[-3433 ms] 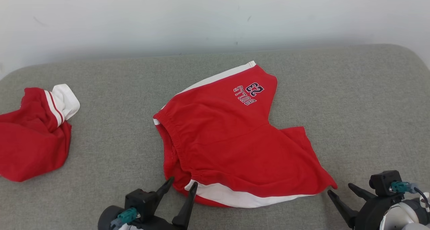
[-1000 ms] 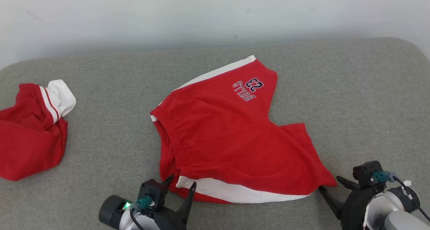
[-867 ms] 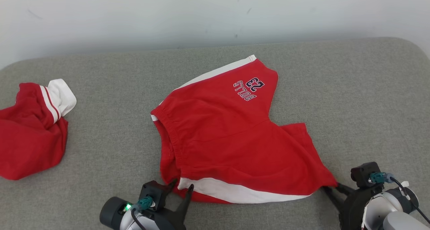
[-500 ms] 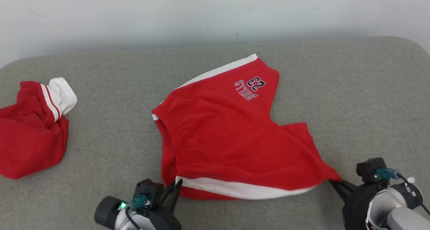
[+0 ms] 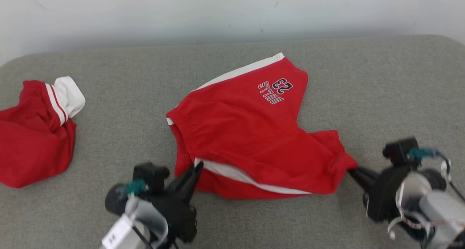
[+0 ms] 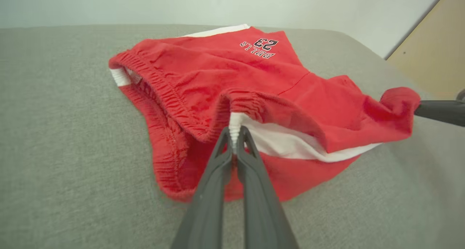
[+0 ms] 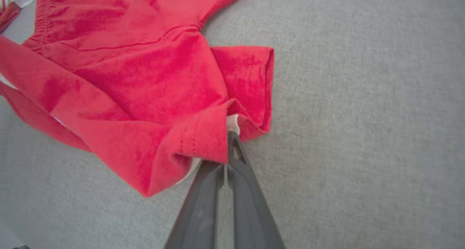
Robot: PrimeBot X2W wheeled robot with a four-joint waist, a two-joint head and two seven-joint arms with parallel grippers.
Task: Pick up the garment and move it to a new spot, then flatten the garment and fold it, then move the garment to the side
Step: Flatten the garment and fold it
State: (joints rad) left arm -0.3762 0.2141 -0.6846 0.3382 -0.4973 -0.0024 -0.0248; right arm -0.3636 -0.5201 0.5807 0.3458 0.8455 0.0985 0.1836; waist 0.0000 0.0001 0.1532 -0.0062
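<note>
Left tool (image 5: pixel 197 168) is clamped on the red shorts (image 5: pixel 250 132) at the waistband end of the white side stripe (image 6: pixel 283 143); right tool (image 5: pixel 351 171) is clamped on the bunched leg-hem corner. The shorts' near edge rests between the two tools, on the grey padded surface (image 5: pixel 381 89), while the far leg with the BULLS 23 print (image 5: pixel 275 90) lies flat. The shorts sit mid-surface. A second red garment (image 5: pixel 34 140) is bunched at the left edge, well apart.
</note>
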